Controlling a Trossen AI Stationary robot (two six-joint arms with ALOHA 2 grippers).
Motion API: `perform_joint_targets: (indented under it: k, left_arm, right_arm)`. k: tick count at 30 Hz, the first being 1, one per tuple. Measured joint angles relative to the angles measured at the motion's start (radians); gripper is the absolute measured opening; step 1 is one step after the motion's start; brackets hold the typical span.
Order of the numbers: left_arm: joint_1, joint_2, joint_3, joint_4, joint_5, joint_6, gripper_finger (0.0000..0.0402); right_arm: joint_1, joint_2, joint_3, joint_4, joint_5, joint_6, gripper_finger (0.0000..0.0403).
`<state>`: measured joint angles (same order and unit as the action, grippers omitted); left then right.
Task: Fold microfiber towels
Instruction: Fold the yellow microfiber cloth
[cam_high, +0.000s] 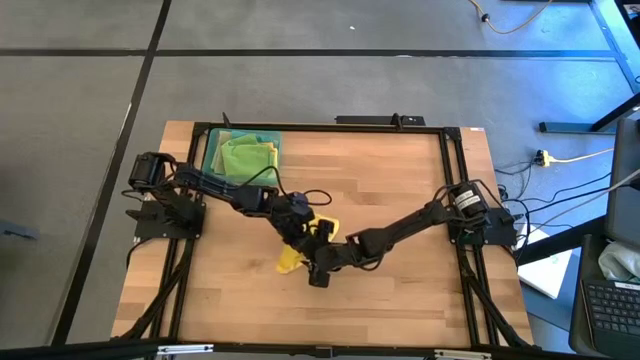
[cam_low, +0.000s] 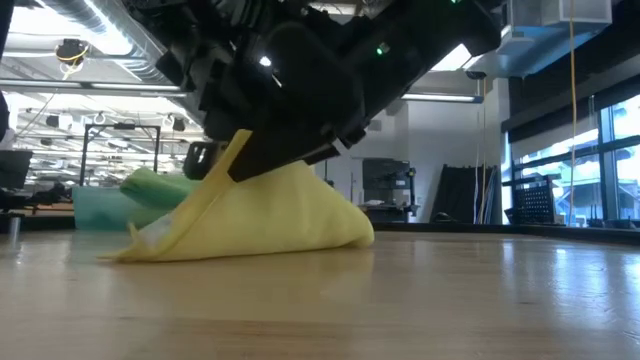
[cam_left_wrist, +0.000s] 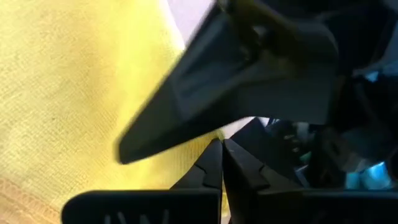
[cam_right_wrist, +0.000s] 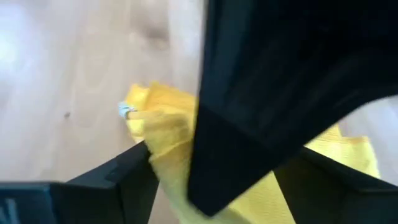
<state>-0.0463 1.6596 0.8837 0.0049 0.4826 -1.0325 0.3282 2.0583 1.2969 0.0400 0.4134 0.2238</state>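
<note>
My two grippers meet over the middle of the wooden table (cam_high: 400, 200), above one yellow towel (cam_low: 270, 225). The towel lies bunched on the wood, and one edge of it rises like a strip up toward my arms.

My left gripper (cam_left_wrist: 222, 163) has its fingers pressed together, tip against tip. The yellow cloth is just beside them and fills the space on one side. I cannot tell if a fold is caught between the tips.

My right gripper (cam_right_wrist: 211, 180) has its fingers (cam_right_wrist: 115, 177) spread wide. The yellow towel lies between them and below them.

At the far left corner a teal tray (cam_high: 213, 152) holds green towels (cam_high: 246, 156), well apart from my fingers.
</note>
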Motion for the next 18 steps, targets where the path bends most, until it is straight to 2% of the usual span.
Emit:
perform_joint_targets:
  k: [7,13,18]
  left_arm:
    - [0.000,0.002,-0.002,-0.033,0.006,0.040,0.0000]
    - [-0.001,0.002,-0.002,-0.034,0.006,0.040,0.0000]
    - [-0.001,0.002,-0.002,-0.034,0.011,0.070,0.0000]
  right_arm:
    - [0.002,0.000,0.000,-0.015,-0.142,-0.020,0.0236]
    - [0.002,0.000,0.000,-0.016,-0.152,-0.021,0.0186]
    - [0.002,0.000,0.000,-0.018,-0.150,-0.023,0.0110]
